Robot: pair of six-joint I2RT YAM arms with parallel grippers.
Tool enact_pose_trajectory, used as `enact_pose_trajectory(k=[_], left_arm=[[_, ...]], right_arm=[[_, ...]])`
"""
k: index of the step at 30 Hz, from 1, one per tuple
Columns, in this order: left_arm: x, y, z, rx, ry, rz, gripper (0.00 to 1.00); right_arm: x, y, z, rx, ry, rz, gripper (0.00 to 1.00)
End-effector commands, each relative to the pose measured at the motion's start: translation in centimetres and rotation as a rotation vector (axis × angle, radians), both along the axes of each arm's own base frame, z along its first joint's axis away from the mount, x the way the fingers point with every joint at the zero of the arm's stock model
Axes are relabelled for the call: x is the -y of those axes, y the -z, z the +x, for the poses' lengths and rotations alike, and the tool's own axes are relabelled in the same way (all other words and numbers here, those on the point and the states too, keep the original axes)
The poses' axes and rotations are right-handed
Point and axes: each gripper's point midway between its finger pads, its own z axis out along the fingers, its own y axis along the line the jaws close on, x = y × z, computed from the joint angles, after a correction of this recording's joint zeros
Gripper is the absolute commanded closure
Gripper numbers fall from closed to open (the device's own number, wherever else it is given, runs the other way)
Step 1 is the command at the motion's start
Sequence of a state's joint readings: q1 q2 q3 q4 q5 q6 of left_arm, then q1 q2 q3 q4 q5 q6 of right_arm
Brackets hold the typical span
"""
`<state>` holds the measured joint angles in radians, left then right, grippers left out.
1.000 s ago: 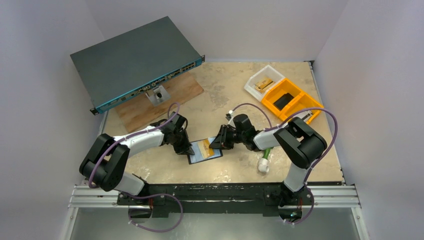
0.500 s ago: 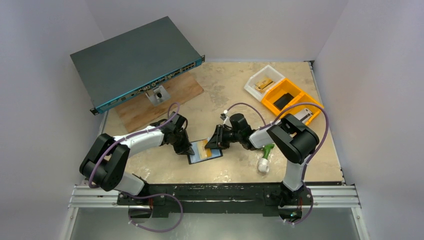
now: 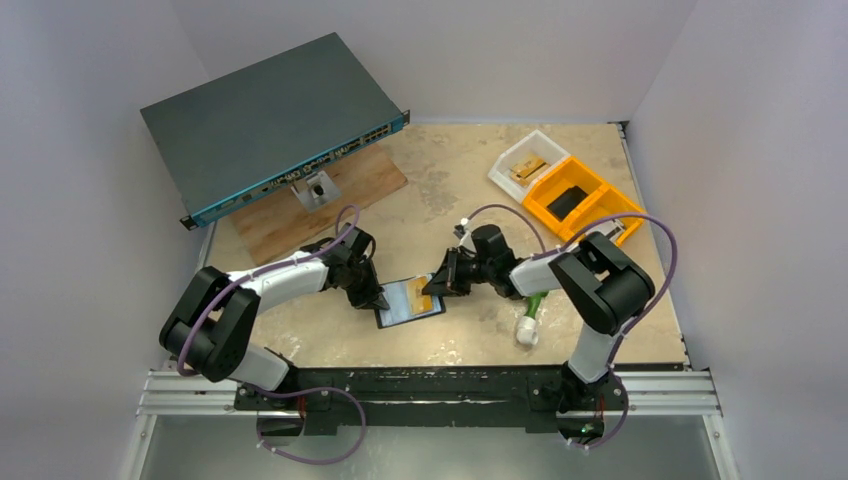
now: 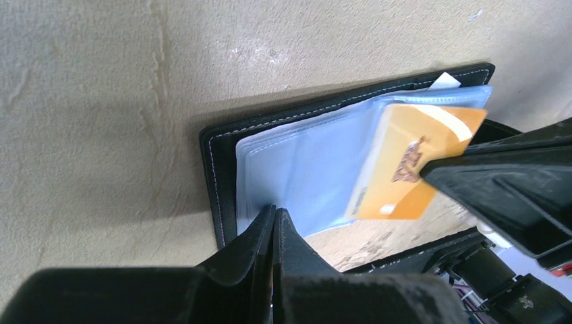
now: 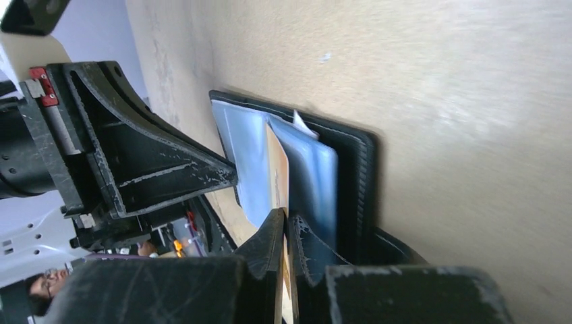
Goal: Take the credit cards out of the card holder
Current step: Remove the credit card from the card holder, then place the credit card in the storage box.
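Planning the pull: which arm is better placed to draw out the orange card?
Right: the right gripper is shut on the orange card, partly out of its sleeve; the left gripper pins the card holder.

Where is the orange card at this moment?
In the top view the orange card sticks out of the right half of the open card holder, at the front middle of the table, pinched by the right gripper.

You have the card holder (image 3: pixel 408 303) lying open on the table (image 3: pixel 440 190) at front centre, between both arms: left jaws on its left edge, right jaws at its right, where a credit card (image 3: pixel 431 297) juts out. Behind left, the network switch (image 3: pixel 265 120) overhangs a board (image 3: pixel 290 218); trays (image 3: pixel 572 197) sit behind right.
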<state>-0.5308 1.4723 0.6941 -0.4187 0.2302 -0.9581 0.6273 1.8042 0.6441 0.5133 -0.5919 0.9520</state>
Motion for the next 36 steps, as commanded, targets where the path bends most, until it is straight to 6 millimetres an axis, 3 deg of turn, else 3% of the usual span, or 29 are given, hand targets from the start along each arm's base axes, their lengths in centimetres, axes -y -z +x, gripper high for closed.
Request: enact_pose_trajectory(k=[1, 7, 14, 19, 25, 29, 36], left_arm=[[-4.5, 3.3, -2.6, -0.074, 0.000, 0.215, 1.00], [-3.7, 2.5, -2.3, -0.042, 0.024, 0.167, 1.00], [-1.3, -1.8, -0.3, 0.093, 0.095, 0.036, 0.98], [-0.3, -5.9, 0.5, 0.187, 0.129, -0.033, 0.75], [0.1, -9.0, 0.4, 0.252, 0.191, -0.076, 0.45], [0.5, -11.0, 0.2, 0.289, 0.247, -0.106, 0.35], [1.2, -13.7, -1.0, 0.317, 0.357, -0.176, 0.26]], right_arm=[[3.2, 0.5, 1.2, 0.033, 0.072, -0.093, 1.00], [3.6, -0.6, 1.3, 0.051, 0.074, -0.095, 1.00], [3.3, -2.7, 1.7, 0.078, 0.077, -0.068, 1.00], [3.3, -4.8, 2.1, 0.109, 0.091, -0.059, 1.00], [4.1, -6.7, 2.7, 0.139, 0.136, -0.073, 1.00], [6.1, -7.7, 3.2, 0.146, 0.192, -0.091, 1.00], [11.4, -10.4, 5.2, 0.188, 0.382, -0.179, 1.00]])
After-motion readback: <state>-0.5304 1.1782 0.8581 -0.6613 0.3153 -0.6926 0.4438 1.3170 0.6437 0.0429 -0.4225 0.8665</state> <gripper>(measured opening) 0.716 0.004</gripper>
